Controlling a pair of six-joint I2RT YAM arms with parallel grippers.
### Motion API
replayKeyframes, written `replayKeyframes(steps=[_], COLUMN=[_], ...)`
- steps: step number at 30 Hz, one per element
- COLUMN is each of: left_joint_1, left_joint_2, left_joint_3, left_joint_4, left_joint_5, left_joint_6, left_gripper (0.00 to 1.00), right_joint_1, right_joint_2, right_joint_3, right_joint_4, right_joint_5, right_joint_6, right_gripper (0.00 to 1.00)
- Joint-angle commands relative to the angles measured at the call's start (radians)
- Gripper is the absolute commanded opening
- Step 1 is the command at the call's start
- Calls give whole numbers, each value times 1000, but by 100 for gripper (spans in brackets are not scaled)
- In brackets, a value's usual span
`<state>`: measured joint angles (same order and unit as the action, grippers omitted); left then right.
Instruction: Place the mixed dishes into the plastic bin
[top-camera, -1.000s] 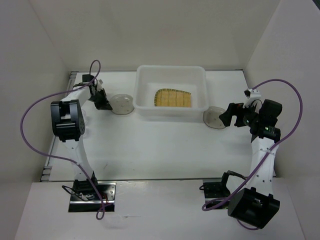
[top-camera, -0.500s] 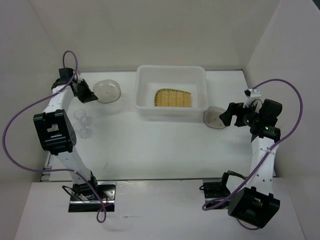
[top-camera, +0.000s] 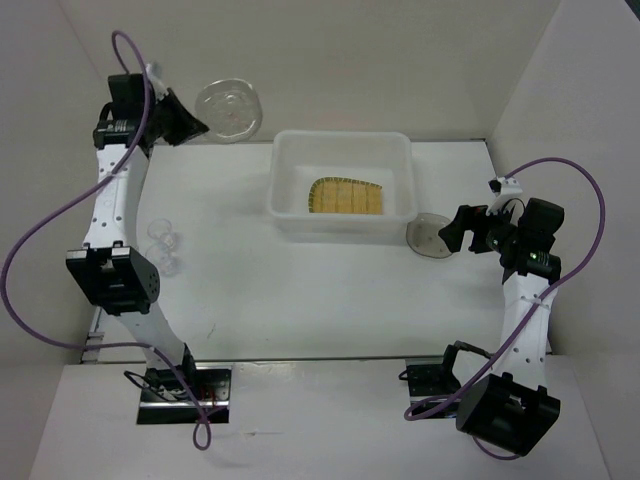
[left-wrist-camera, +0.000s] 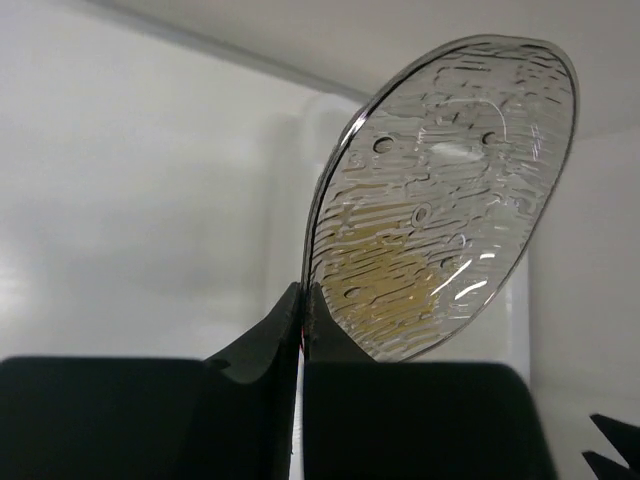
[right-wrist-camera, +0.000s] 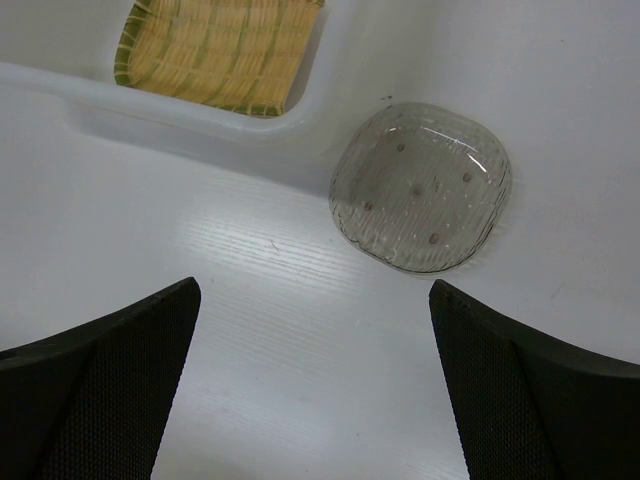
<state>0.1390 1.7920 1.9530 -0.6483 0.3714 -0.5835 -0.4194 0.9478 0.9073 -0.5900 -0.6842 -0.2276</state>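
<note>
The left tool (top-camera: 186, 126) pinches 1 smoky-grey dish (top-camera: 228, 108) by its rim, high left of the plastic bin (top-camera: 341, 139), which holds the fan-shaped plate (top-camera: 347, 196). The right tool (top-camera: 452, 231), spread wide, faces the 2nd grey dish (top-camera: 428, 237) on the bench (top-camera: 300, 300) beside the bin.

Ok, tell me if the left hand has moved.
Yes. The left hand, holding a grey dish, moved from beside the plastic bin toward the back wall.
</note>
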Motion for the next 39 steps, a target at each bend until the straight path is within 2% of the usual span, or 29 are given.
replayKeyframes(steps=[1, 6, 11, 15, 16, 18, 19, 20, 22, 27, 39], left_joint_1=[-122, -327, -447, -513, -525, -526, -526, -526, -526, -507, -478], left_joint_2=[84, 211, 407, 619, 712, 809, 845, 845, 898, 977, 1078], left_joint_3=[138, 253, 458, 801, 968, 1143, 1173, 1132, 1178, 1184, 1184], left_joint_4=[-45, -60, -176, -350, -413, -474, -476, -476, -500, -522, -513], left_joint_5=[60, -3, -57, -127, -127, -127, -112, -112, -144, -178, -129], left_joint_6=[-26, -35, -35, -24, -24, -51, -52, -62, -62, -62, -62], left_gripper=[0, 0, 0, 0, 0, 0, 0, 0, 0, 0, 0], right_joint_1=[-4, -4, -4, -4, -4, -4, -4, -4, -4, -4, -4], right_joint_2=[2, 2, 2, 2, 2, 2, 2, 2, 2, 2, 2], right_joint_3=[-4, -4, -4, -4, -4, -4, -4, -4, -4, -4, -4], right_joint_4=[45, 45, 45, 36, 36, 36, 36, 36, 36, 36, 36], right_joint_5=[-5, -5, -14, -14, -14, -23, -23, -23, -23, -23, -32], right_joint_6=[5, 5, 5, -4, -4, -4, -4, -4, -4, -4, -4], right_gripper=[100, 100, 100, 100, 100, 100, 100, 100, 100, 100, 100])
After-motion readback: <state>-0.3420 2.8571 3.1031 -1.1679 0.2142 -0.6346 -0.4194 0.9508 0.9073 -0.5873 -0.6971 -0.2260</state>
